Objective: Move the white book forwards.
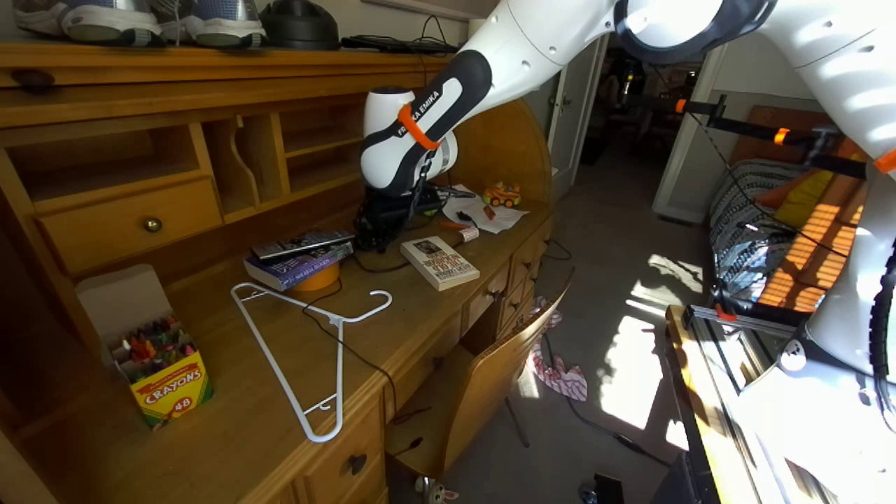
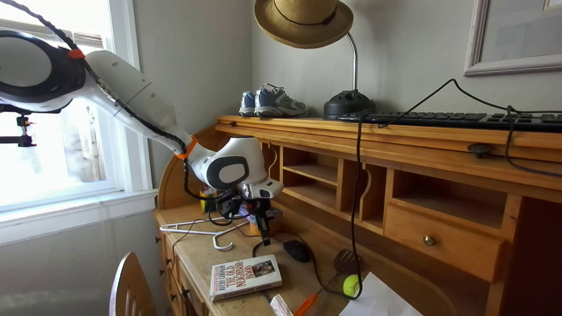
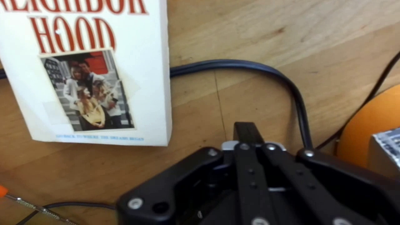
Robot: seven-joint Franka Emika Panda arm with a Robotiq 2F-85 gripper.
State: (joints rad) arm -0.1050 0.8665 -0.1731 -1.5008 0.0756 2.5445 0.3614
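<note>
The white book (image 1: 455, 268), a paperback with reddish lettering and a small photo on its cover, lies flat on the desk. It also shows in an exterior view (image 2: 239, 285) near the desk's front edge, and at the upper left of the wrist view (image 3: 147, 78), where part of it is cut off. My black gripper (image 3: 248, 129) is shut with its fingertips together and nothing between them. It points down beside the photo end of the book, apart from it. The gripper also shows in an exterior view (image 2: 266, 241), behind the book; in an exterior view (image 1: 379, 245) its fingertips are hard to make out.
A stack of books (image 1: 301, 262) with a remote stands on an orange thing (image 1: 318, 278) beside the gripper. A black cable (image 3: 225, 64) runs under the book. A mouse (image 2: 297, 250), a spatula (image 2: 307, 304), a white hanger (image 1: 341, 350) and a crayon box (image 1: 168, 385) lie around.
</note>
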